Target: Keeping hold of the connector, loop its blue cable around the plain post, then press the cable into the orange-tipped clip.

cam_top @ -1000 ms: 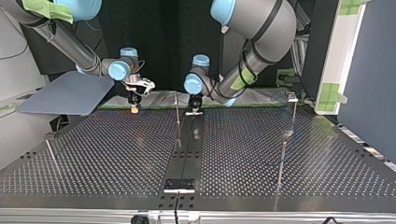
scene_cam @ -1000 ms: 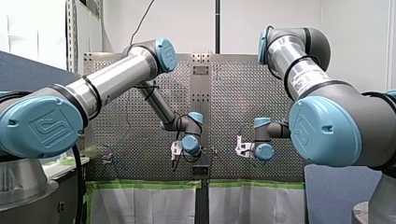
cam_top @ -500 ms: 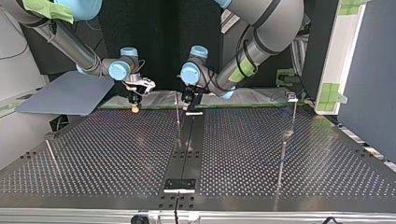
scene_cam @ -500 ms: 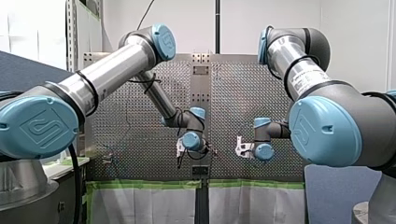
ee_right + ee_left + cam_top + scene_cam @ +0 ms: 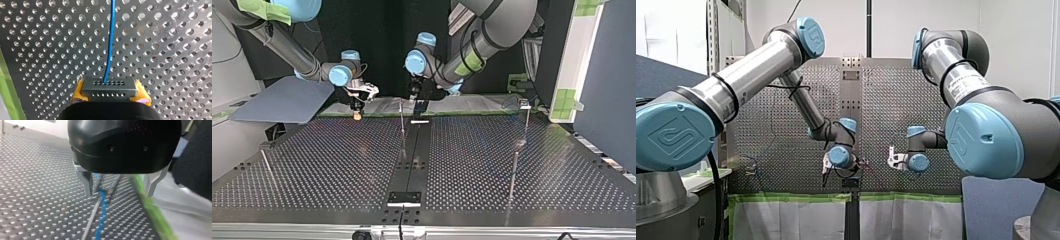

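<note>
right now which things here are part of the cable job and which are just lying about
Job: connector in my right gripper, blue cable, post beside it, my left gripper open over both.
Lying about: green tape, posts at the top view's right and left, grey board at its left.

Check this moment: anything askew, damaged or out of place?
Nothing stands out. The connector sits square between my right gripper's yellow pads, the blue cable leaves it straight, and my left gripper is open over the cable.

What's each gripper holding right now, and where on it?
My right gripper grips the connector by its two short ends, yellow pads on either side; the blue cable leaves its front face. My left gripper is open, holding nothing.
</note>
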